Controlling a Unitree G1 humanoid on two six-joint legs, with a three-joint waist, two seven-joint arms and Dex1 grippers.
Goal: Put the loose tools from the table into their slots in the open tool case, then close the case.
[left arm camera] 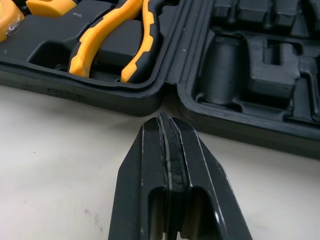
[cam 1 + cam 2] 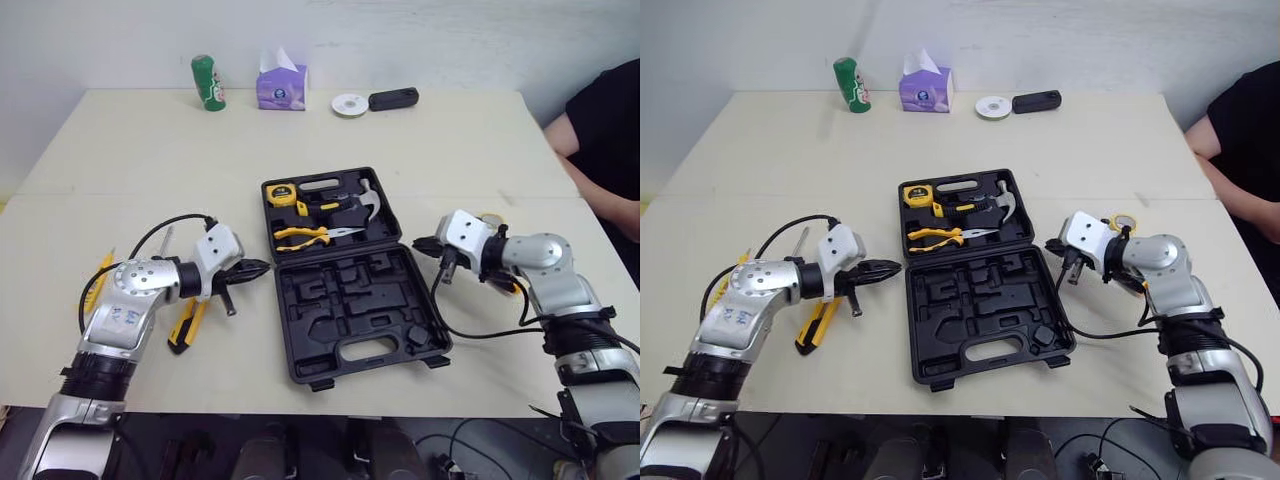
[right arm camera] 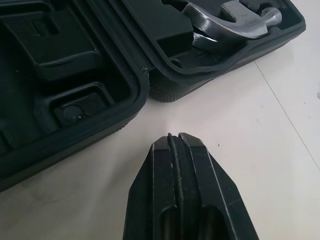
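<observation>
Both the left gripper (image 2: 258, 267) and right gripper (image 2: 420, 245) are closed, empty, beside the open tool case (image 2: 330, 300); closing it now would leave the yellow-black tool (image 2: 186, 326) outside, by my left arm.

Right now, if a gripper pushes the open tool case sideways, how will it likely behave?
The tool case lies flat and wide, so it should slide, not tip. Its far half holds the hammer and pliers, so it is probably heavier; the empty near half may swing at the hinge first.
</observation>
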